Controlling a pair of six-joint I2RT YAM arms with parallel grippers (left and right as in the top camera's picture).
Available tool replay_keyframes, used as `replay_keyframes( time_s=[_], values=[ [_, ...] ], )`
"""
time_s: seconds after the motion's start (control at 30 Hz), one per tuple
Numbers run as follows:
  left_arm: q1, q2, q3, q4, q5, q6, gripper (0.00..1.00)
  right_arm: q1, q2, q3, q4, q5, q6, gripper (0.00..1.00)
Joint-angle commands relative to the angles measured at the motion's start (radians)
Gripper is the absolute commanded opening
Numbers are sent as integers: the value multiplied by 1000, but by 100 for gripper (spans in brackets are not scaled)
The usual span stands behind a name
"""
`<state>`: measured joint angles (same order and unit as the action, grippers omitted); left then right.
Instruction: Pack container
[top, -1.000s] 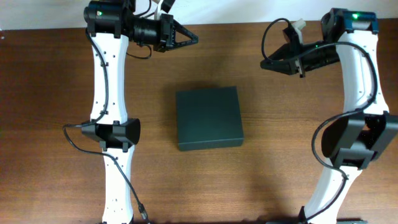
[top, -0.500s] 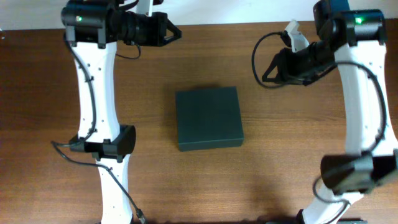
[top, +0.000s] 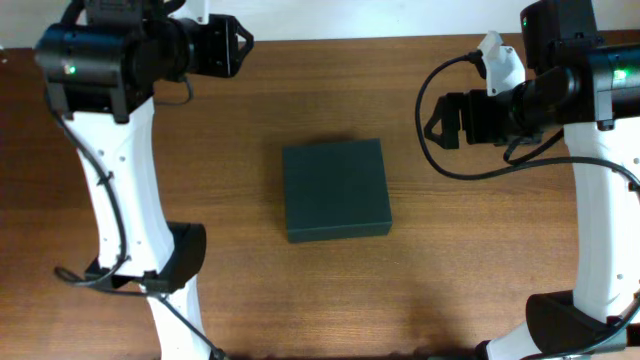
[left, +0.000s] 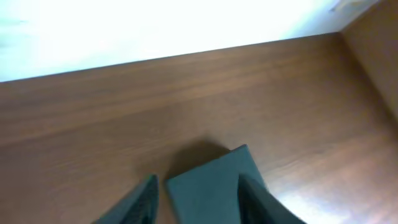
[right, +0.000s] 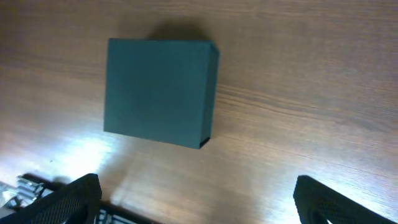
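Wooden table (top: 450, 250) bears the shut container (top: 335, 190); left gripper (left: 196, 183) and right gripper (right: 196, 186) hang wide, clear of it; packing seems unstarted, I must open it

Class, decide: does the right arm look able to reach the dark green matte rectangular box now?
Probably yes: the dark green box lies alone on the wooden table, nothing between it and the open right gripper.

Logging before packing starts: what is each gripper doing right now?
Left gripper: open, holding nothing.
Right gripper: open wide, holding nothing.
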<state>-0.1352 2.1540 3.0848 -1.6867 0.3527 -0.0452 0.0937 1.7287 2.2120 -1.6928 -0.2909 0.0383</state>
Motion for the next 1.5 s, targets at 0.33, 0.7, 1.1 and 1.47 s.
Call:
replay_keyframes(
  time_s=[0.33,0.7,1.1,1.47],
  values=[
    [5,-248,-453,-1,-246,16,99,5,-47,-4,-6,175,21,99],
    [5,-354,-627,-1,-245,16,99,5,-287,-360,-6,214,19,99],
    [5,-532,-981,-1,-238,3,99,5,-545,-576,-6,205,50,99],
    [5,-570,-1159,90,-248,-14,99,5,-546,-684,32,225,67,99]
  ],
)
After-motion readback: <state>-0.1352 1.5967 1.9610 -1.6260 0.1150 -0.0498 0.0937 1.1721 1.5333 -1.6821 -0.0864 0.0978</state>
